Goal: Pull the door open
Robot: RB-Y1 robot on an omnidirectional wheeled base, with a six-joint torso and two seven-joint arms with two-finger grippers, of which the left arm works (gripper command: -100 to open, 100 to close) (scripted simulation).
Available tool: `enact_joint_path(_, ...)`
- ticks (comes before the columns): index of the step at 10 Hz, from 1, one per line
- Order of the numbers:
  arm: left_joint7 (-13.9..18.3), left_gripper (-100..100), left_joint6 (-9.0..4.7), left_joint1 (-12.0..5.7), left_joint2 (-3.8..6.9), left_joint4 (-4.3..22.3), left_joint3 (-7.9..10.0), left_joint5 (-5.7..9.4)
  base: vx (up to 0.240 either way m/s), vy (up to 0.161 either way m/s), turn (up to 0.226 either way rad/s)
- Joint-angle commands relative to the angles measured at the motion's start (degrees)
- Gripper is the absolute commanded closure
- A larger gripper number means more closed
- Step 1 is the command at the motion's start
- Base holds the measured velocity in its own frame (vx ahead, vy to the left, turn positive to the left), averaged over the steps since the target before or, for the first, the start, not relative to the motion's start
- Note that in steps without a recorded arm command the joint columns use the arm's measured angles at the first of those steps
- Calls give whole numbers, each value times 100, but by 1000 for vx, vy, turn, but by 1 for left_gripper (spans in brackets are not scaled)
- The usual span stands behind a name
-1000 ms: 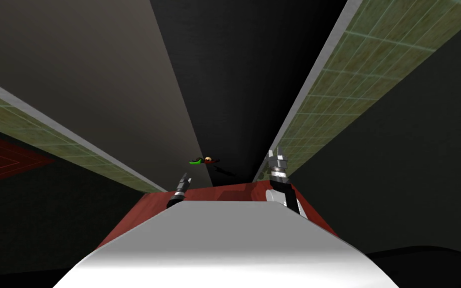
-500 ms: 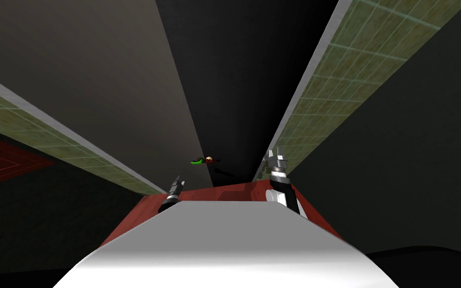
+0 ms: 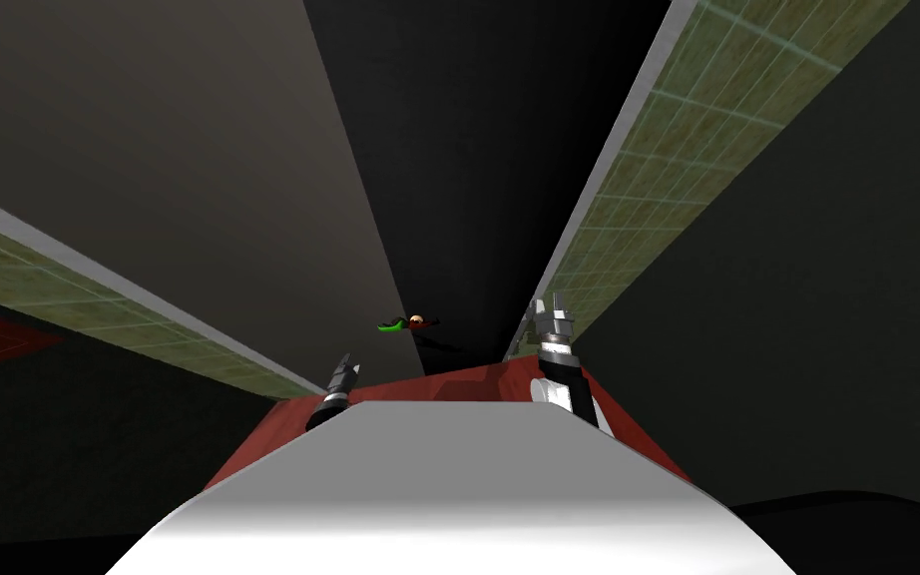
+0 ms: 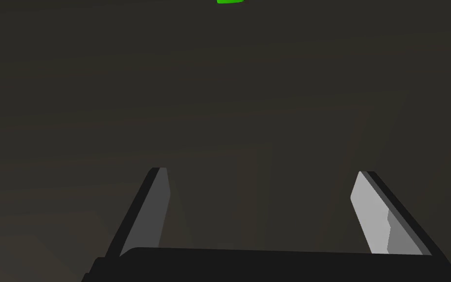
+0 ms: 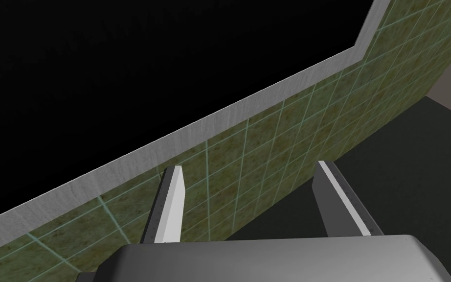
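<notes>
Green-tiled walls point(image 3: 648, 200) are flanking the flat dark grey door point(image 3: 199, 170); its green lever handle point(image 3: 391, 324) is sitting ahead of the released left hand point(image 3: 346, 361), apart. Right hand point(image 3: 554, 304) is hanging released too.

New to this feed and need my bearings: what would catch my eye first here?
The bright green and red door handle, at the edge of the dark grey door beside a black area. Then the green tiled walls with white edges, splaying to both sides, and the open left gripper facing the door.
</notes>
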Motion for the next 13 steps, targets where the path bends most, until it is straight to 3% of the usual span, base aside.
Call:
enact_joint_path(1,-75,-100,38,-117,-47,88,109,59,122,132,-237)
enact_joint_path(4,-122,-100,31,-386,-250,53,4,12,184,77,-203)
enact_joint_path(7,-125,-100,76,-384,-274,-35,-19,2,96,-21,-43)
enact_joint_path(8,-125,100,76,-384,-274,-35,-19,2,0,0,0)
enact_joint_path(13,-125,100,76,-384,-274,-35,-19,2,-7,3,-5)
